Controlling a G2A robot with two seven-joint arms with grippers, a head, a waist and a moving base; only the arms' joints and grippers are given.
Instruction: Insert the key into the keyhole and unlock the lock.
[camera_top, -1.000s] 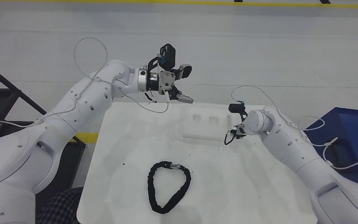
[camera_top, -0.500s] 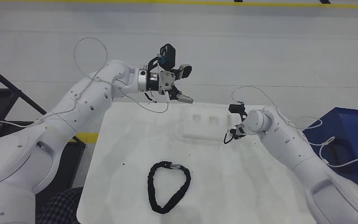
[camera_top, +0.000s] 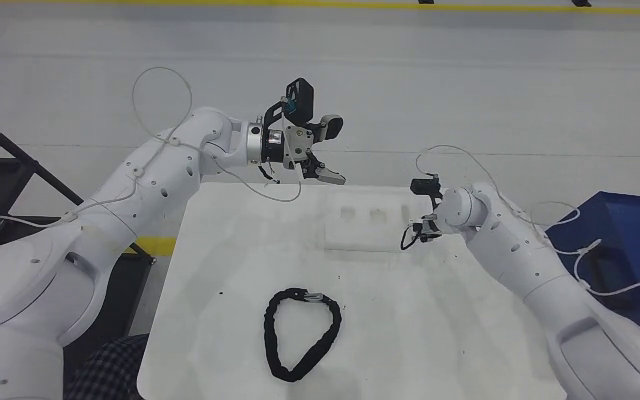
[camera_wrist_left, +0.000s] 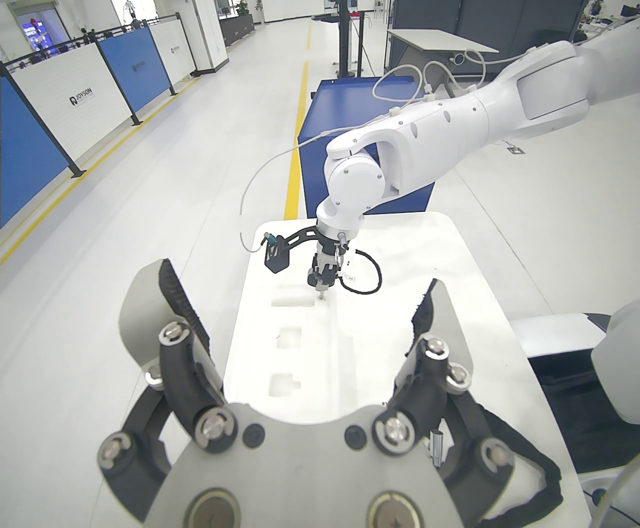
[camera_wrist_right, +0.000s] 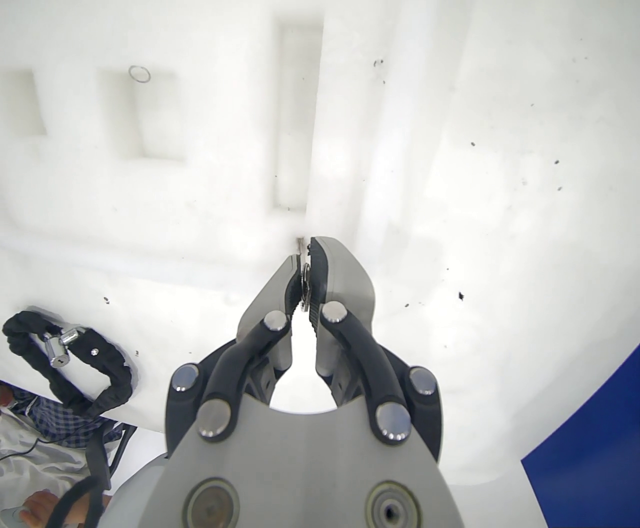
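Note:
A black chain lock (camera_top: 300, 335) lies in a loop near the table's front, its silver lock cylinder (camera_wrist_right: 59, 346) at the top of the loop. My right gripper (camera_wrist_right: 302, 252) is shut on a small metal key (camera_wrist_right: 305, 277), pointing down at the white foam block (camera_top: 365, 232) by the end of a long slot (camera_wrist_right: 295, 125). From the left wrist view, that right gripper (camera_wrist_left: 322, 285) stands upright on the block. My left gripper (camera_top: 335, 150) hangs open and holds nothing, above the table's far left edge, well away from the lock.
The foam block has two square pockets (camera_wrist_left: 287, 337) beside the long slot; a small ring (camera_wrist_right: 139, 73) lies in one. A blue cabinet (camera_wrist_left: 320, 130) stands off the table's right side. Bare white tabletop (camera_top: 450, 340) lies between the block and the chain.
My right arm has shifted slightly toward the table's far side, keeping the gripper at the foam block. The left arm and the chain lock have not moved.

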